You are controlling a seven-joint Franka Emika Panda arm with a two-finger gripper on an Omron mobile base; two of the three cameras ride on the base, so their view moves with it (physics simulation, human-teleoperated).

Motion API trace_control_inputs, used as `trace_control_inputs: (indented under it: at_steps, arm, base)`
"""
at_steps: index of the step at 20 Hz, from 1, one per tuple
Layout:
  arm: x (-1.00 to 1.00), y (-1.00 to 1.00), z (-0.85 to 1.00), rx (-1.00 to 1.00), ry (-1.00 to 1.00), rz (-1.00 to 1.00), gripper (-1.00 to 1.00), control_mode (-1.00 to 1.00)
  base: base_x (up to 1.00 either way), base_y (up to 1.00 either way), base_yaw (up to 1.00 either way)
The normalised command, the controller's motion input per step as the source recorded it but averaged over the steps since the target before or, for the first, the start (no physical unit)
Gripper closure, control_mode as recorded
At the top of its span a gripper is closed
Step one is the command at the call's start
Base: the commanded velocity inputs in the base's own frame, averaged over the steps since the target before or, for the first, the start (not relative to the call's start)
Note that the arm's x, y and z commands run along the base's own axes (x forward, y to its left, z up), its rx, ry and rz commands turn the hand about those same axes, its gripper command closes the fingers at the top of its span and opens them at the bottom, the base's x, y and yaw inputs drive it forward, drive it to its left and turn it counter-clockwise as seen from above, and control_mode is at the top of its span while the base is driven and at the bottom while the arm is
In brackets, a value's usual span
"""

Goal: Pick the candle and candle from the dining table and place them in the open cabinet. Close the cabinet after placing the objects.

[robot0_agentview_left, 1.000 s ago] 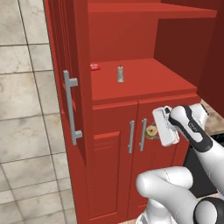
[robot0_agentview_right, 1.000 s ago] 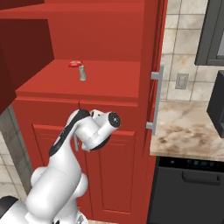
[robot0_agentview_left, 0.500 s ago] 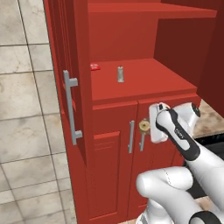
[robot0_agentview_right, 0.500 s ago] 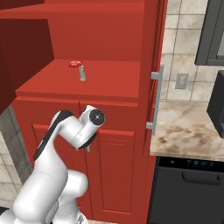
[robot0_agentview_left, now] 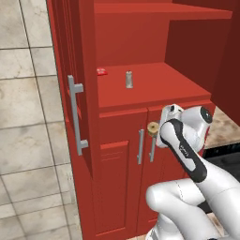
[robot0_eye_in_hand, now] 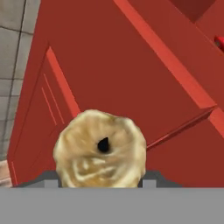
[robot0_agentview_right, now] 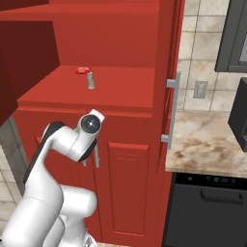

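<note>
The hand [robot0_agentview_left: 157,131] pinches the golden candle [robot0_agentview_left: 153,128], its wick end facing the hand camera; the grey candle [robot0_agentview_left: 129,79] stands upright on the cabinet [robot0_agentview_left: 117,154] shelf.

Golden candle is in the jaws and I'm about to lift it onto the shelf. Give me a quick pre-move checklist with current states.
1. Golden candle held in the gripper: ok.
2. Cabinet open, shelf reachable: ok.
3. Grey candle already upright on the shelf: ok.
4. Free shelf space beside the grey candle and red item: ok.
5. Candle high enough to clear the shelf edge: not ok, it sits below, by the lower doors.
6. Firmness of grip: cannot tell.
</note>
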Motion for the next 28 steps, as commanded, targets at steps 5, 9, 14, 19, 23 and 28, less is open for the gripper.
trace_control_inputs:
  at_steps: [5, 9, 14, 19, 23, 28]
  arm:
    - [0.13, -0.01, 0.55, 0.10, 0.03, -0.11, 1.00, -1.00]
    - [0.30, -0.01, 0.45, 0.09, 0.01, -0.06, 1.00, -1.00]
    - [0.43, 0.00, 0.21, 0.01, 0.02, -0.02, 1.00, -1.00]
    - [0.41, 0.00, 0.24, 0.00, 0.00, -0.02, 1.00, -1.00]
    - [0.23, -0.03, 0.25, 0.00, 0.00, 0.00, 1.00, -1.00]
    - [0.23, -0.09, 0.27, 0.02, 0.00, -0.03, 1.00, -1.00]
  base:
    - [0.00, 0.00, 0.00]
    - [0.00, 0.00, 0.00]
    - [0.00, 0.00, 0.00]
    - [0.00, 0.00, 0.00]
    - [0.00, 0.00, 0.00]
    - [0.00, 0.00, 0.00]
